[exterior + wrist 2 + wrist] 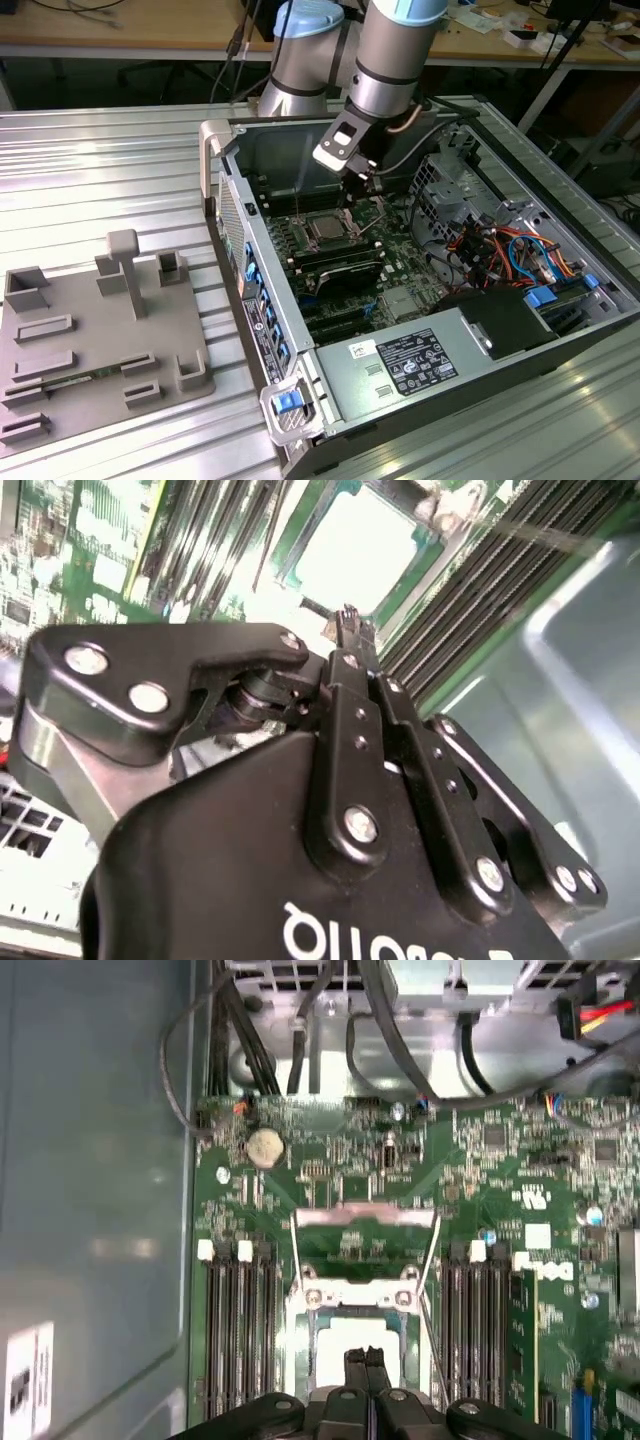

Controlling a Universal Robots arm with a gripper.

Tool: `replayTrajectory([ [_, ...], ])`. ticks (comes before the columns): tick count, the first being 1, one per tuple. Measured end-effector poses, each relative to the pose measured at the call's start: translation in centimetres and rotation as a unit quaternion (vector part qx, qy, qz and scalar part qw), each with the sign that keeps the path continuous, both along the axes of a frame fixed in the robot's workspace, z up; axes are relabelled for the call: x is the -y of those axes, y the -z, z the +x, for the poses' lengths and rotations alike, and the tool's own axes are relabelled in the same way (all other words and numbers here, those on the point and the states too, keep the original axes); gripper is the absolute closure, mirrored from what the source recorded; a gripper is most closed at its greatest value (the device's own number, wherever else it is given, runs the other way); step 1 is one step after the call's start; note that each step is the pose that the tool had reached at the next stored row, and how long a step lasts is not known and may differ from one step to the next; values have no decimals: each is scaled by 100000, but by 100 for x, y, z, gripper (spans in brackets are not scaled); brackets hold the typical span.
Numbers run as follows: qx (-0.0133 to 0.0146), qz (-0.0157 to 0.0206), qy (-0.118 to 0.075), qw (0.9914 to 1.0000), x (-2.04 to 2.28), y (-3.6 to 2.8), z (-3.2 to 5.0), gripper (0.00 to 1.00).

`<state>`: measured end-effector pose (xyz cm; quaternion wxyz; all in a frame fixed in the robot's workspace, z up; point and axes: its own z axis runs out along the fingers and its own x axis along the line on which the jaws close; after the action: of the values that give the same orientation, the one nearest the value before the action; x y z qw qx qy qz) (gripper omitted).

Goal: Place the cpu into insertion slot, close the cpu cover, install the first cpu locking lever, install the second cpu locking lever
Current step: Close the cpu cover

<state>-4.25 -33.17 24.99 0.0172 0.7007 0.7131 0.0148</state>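
The cpu [326, 229] lies flat in the insertion slot [309, 219] on the green motherboard inside the open computer case. It shows as a pale square [340, 1348] in the first wrist view and a bright one [355, 550] in the second. The cpu cover [365, 1218], a silver frame, stands swung open beyond the slot. A thin locking lever [431, 1260] runs along one side. My gripper [357, 190] hangs just above the slot with its fingertips [367, 1360] pressed together, shut on nothing; the same tips [347, 615] point down at the chip.
Long black memory slots [240, 1330] flank the socket on both sides. A labelled power supply box [420, 360] and bundled cables [500, 250] fill the case's near and right parts. The case wall [90, 1210] rises close by. A grey fixture plate [90, 330] lies at the exterior view's left.
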Motion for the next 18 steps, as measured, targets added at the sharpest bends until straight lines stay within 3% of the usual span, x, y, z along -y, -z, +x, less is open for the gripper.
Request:
replayTrajectory([
  [3,-6,-2,-87,100000,-6,1,145,89],
  [6,-10,-6,-123,100000,-13,-20,180,89],
  [12,-7,-1,-124,100000,-31,-143,219,89],
  [18,-6,1,-128,100000,-51,-173,349,89],
])
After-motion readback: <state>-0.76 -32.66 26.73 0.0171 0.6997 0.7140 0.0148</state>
